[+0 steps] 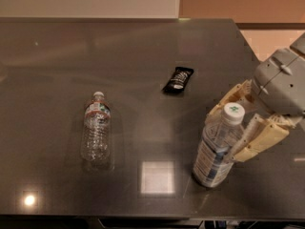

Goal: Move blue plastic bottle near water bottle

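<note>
Beige two-finger gripper (222, 136) straddles the clear blue-labelled plastic bottle (212, 162), jaws closing; squeezing so high could topple it

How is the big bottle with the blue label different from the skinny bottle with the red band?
The wide clear plastic bottle with the blue-and-white label is fatter than the slim ribbed clear water bottle. The wide bottle's white cap has a green mark; the slim bottle's cap is small and pale. The gripper is at the wide bottle, not the slim one. Both are clear with caps on.
</note>
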Available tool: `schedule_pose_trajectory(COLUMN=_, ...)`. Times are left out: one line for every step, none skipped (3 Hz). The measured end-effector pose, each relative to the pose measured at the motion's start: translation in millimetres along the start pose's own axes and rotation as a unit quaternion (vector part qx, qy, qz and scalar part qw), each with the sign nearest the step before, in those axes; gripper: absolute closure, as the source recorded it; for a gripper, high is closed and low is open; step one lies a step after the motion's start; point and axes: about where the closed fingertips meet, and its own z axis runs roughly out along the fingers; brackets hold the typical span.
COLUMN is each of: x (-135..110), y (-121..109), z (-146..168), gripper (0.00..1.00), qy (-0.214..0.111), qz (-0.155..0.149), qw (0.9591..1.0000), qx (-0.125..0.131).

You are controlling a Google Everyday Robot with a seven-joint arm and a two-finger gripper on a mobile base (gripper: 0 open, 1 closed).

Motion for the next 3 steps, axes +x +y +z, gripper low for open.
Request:
schedule_pose_trajectory(x=-19.0, y=-17.8, z=-3.5, gripper=0.88, qy=-0.003, qz=0.000, qw=0.9999, qx=0.012)
schedule_pose_trajectory(x=-46.2, y=-39.7, z=1.3, gripper=1.00, qy=-0.004, qz=-0.004, qw=0.9999, qx=0.016)
schedule_pose_trajectory(x=-71.7, y=-57.2, z=12.0, gripper=1.00, qy=-0.004, qz=-0.010, qw=0.9999, qx=0.012)
